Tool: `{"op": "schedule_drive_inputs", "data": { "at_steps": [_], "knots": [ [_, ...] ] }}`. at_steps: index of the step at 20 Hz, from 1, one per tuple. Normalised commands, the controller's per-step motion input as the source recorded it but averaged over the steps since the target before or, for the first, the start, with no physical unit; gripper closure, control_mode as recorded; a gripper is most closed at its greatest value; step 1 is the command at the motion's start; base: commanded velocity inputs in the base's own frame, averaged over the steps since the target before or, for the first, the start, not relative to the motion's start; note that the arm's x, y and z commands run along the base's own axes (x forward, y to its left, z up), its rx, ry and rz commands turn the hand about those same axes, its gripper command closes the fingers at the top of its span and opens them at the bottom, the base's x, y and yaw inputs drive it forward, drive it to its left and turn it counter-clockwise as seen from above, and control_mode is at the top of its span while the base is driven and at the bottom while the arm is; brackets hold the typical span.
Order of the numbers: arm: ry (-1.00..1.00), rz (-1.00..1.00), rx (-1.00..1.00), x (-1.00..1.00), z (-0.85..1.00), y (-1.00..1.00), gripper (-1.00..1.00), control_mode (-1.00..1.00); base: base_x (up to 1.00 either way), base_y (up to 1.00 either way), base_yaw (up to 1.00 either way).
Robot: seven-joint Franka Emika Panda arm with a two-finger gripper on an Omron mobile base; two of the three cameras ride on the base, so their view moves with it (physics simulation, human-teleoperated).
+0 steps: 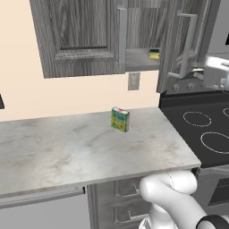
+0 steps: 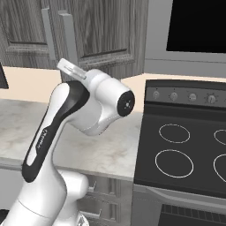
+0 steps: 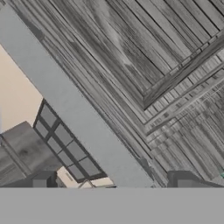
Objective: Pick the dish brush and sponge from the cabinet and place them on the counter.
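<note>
- Tool (image 3: 111, 181) was wide open, empty, close to a cabinet (image 1: 80, 36) door.
- Sponge (image 1: 154, 54) sat on the shelf; probably light, squashy — pinch its short sides.

no legible text, brand, number or sign in any view.
multicoloured box (image 1: 120, 119) on counter (image 1: 67, 147): green-yellow print, blurred, no characters readable.
robot arm (image 2: 44, 137): faint grey marking along dark link, too small to read.
stove knobs (image 2: 174, 95) on stove panel (image 2: 185, 98): small marks, none readable as numbers.
wall outlet plate (image 1: 133, 81): blank.
cabinet (image 1: 80, 31) door and bar handle (image 3: 74, 109): wood grain, no label.
</note>
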Motion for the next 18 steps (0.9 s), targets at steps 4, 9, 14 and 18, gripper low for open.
{"op": "schedule_drive_inputs", "data": {
  "at_steps": [4,9,14,18],
  "knots": [
    [-0.04,0.02,0.0,-0.51,0.1,0.02,-1.0,-1.0,0.0,0.0,0.0],
    [-0.03,0.0,-0.01,-0.47,0.09,0.32,-1.0,-1.0,0.0,0.0,0.0],
    [0.0,0.0,-0.05,-0.35,0.11,0.54,-1.0,-1.0,0.0,0.0,0.0],
    [0.0,0.0,-0.13,-0.34,0.12,0.57,-1.0,-1.0,0.0,0.0,0.0]
  ]
}}
